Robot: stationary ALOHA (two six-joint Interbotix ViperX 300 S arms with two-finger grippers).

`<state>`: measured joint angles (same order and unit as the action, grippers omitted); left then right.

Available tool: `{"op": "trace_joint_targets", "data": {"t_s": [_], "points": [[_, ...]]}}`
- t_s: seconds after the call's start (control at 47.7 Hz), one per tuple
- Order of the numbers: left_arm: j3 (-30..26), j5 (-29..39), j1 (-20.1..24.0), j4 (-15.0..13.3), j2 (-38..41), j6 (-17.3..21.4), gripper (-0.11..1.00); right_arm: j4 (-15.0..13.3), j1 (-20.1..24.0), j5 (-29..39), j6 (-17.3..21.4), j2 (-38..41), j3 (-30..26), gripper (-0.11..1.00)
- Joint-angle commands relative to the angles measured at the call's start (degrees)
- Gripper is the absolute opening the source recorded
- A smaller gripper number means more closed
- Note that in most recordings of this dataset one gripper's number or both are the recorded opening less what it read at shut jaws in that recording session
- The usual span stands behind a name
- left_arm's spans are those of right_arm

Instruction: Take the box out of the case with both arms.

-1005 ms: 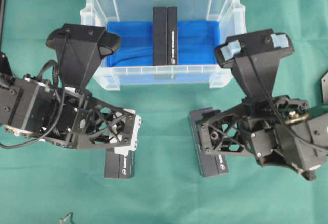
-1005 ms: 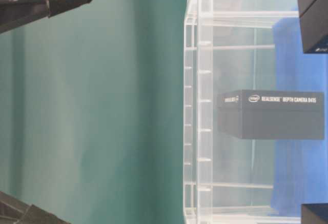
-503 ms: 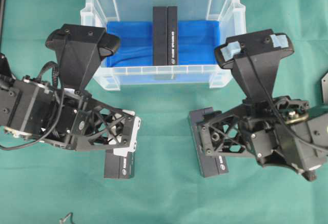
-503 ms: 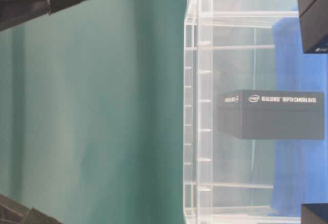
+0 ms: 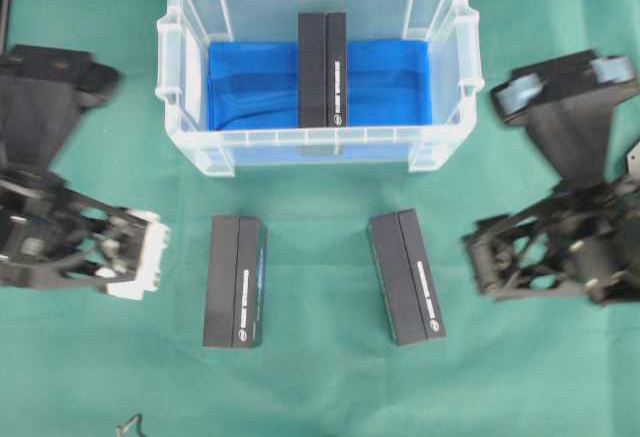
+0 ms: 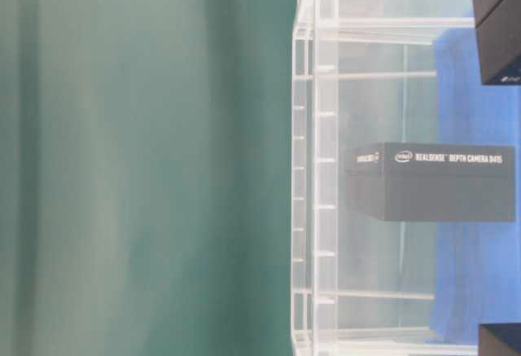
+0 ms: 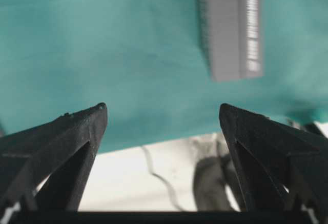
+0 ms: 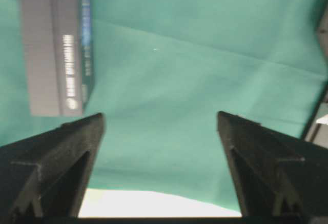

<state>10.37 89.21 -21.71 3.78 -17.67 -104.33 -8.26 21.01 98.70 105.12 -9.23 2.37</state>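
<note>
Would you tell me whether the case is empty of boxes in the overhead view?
No, one dark box stands on the blue sheet inside the case, while two other boxes lie on the green cloth outside it.

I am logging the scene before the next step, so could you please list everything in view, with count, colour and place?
case: one, clear plastic, at the top middle of the green cloth.
blue sheet: one, lining the case bottom.
box in the case: one, dark grey, standing mid-case on the blue sheet; printed "RealSense Depth Camera D415" in the table-level view.
left box on the cloth: one, dark grey, below the case's left half.
right box on the cloth: one, dark grey, slightly angled, below the case's right half.
green cloth: one, covering the table.
small metal item: one, at the bottom edge; too small to identify.
left claw: open, empty, at the left edge.
right claw: open, empty, at the right edge.
</note>
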Motion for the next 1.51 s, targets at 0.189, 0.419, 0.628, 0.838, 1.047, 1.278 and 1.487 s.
{"op": "trace_joint_targets", "data": {"t_s": [0.189,0.419,0.628,0.838,1.047,1.278,1.487], "points": [[7.3,-0.1,-3.3,-0.1,-9.5,-4.5,0.87,0.2,1.4,0.1,3.4,-10.7,8.1,0.88],[8.2,0.0,-3.5,0.3,-10.5,-4.9,0.87,0.1,1.8,0.1,5.5,-13.1,10.0,0.87],[8.0,0.1,-2.2,0.4,-10.0,-4.6,0.87,-1.1,1.7,0.1,5.1,-12.9,10.0,0.87],[8.2,1.2,2.1,0.4,-10.6,-1.5,0.86,-2.3,-1.5,0.3,1.9,-14.4,11.3,0.87],[8.0,2.0,9.8,0.4,-10.6,6.0,0.86,-2.4,-8.2,0.1,-3.9,-16.8,13.6,0.85],[7.6,2.8,19.3,0.4,-10.7,15.0,0.86,-2.9,-18.7,-1.3,-13.8,-18.9,15.3,0.85],[7.3,2.8,27.7,0.4,-10.6,23.1,0.86,-3.0,-29.7,-4.5,-25.0,-18.8,15.6,0.85]]}}
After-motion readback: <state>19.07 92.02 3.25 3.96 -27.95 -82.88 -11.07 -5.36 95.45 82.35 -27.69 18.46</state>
